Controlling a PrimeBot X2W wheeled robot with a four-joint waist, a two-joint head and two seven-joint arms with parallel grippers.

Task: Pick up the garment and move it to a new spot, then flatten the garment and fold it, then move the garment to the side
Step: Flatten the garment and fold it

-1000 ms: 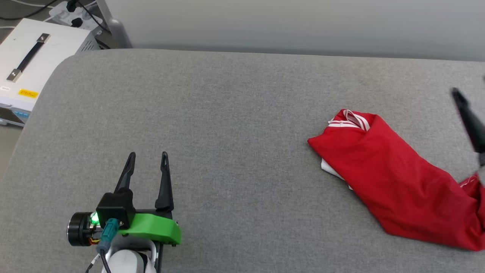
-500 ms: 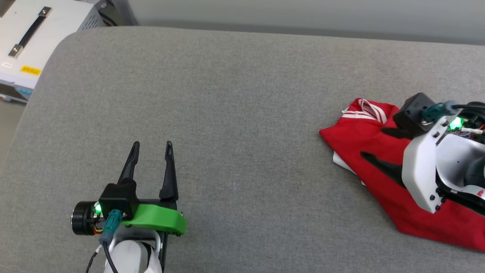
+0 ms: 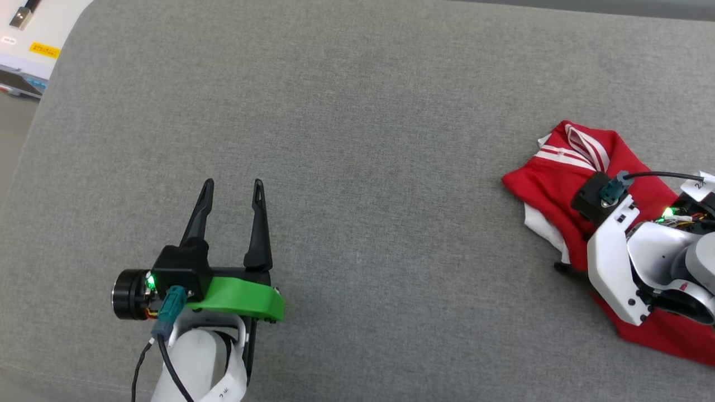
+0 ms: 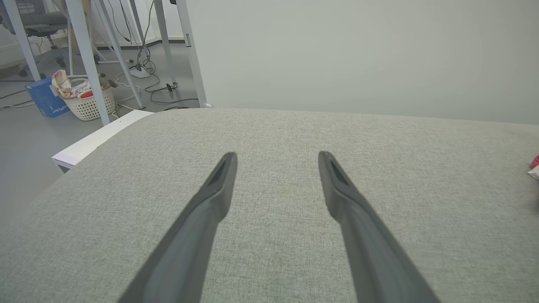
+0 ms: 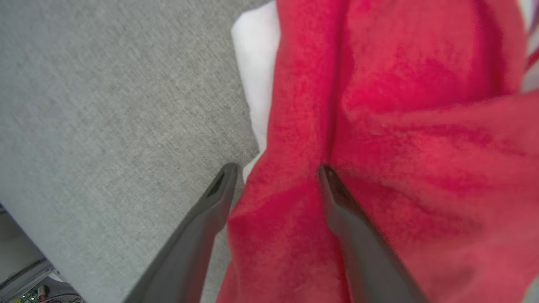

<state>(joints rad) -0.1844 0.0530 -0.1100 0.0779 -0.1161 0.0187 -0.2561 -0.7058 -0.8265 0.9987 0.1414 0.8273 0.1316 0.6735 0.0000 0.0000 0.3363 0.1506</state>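
Garment [image 3: 550,181] lies bunched diagonally, striped trim [image 3: 584,146] end pointing away.

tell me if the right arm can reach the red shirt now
Probably yes: the right gripper hangs open astride a red fold at the edge of the garment, and nothing blocks it.

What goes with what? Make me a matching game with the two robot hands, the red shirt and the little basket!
Things:
1. left gripper
2. right gripper
3. garment
4. basket

Where or how:
A. standing on the floor
B. open above the bare grey surface
C. open, with red cloth between its fingers
D. lying bunched up at the right side of the grey surface

Pairs: 1-B, 2-C, 3-D, 4-A
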